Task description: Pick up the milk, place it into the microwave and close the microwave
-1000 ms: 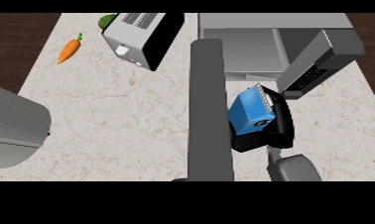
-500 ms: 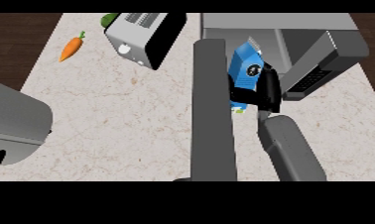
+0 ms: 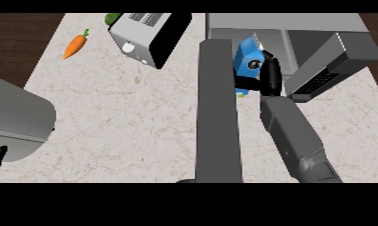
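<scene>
The blue milk carton [image 3: 249, 63] is held up at the mouth of the open microwave [image 3: 295, 32], which stands at the back right of the counter. My right hand [image 3: 271, 76] is curled round the carton's right side, its grey forearm coming up from the lower right. The microwave's door [image 3: 220, 110] swings out toward me as a long grey slab just left of the carton. My left forearm [image 3: 22, 120] fills the left edge as a large grey shape; its hand is hidden.
A silver and black toaster [image 3: 148, 35] stands at the back, left of the microwave. An orange carrot [image 3: 74, 46] lies near the counter's far left edge. Something green [image 3: 112, 17] peeks out behind the toaster.
My right hand has carried the milk carton up and away from me, from beside the door's middle to the microwave's opening. The left forearm has stayed put.
</scene>
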You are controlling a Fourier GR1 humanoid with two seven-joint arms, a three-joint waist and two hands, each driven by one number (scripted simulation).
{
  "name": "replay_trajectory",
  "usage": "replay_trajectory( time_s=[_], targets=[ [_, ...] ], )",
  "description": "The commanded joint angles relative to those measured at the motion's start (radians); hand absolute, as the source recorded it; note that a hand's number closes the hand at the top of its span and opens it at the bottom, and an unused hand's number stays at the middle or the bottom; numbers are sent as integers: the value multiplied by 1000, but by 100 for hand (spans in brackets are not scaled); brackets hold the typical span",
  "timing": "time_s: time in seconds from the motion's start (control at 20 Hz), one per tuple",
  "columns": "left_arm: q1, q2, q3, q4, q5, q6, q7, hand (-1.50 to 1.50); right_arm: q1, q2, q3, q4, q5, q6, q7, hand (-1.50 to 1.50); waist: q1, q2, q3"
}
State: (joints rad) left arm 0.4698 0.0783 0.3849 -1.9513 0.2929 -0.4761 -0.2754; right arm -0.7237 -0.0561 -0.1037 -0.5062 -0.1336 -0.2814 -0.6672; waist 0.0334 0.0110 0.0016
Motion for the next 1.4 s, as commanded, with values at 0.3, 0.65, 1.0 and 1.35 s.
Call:
replay_trajectory(
  time_s=[0.3, 0.65, 1.0, 1.35],
  targets=[
    [-57, 21, 17, 65, 16, -19, 12, -150, -200, -40, -50, 251, 57, -113, -152, 150, 18, 8, 0],
    [-91, 30, 26, 123, 14, -35, -19, -150, -279, -67, 26, 340, 185, -361, -144, 150, 45, 20, -1],
    [-129, 45, 20, 116, -11, -26, -10, -150, -323, -70, 28, 393, 217, -533, -98, 150, 49, 26, 0],
    [-115, 44, 29, 128, -4, -44, -27, -150, -276, -128, -24, 397, 182, -516, -116, 150, 60, 31, 2]
  ],
)
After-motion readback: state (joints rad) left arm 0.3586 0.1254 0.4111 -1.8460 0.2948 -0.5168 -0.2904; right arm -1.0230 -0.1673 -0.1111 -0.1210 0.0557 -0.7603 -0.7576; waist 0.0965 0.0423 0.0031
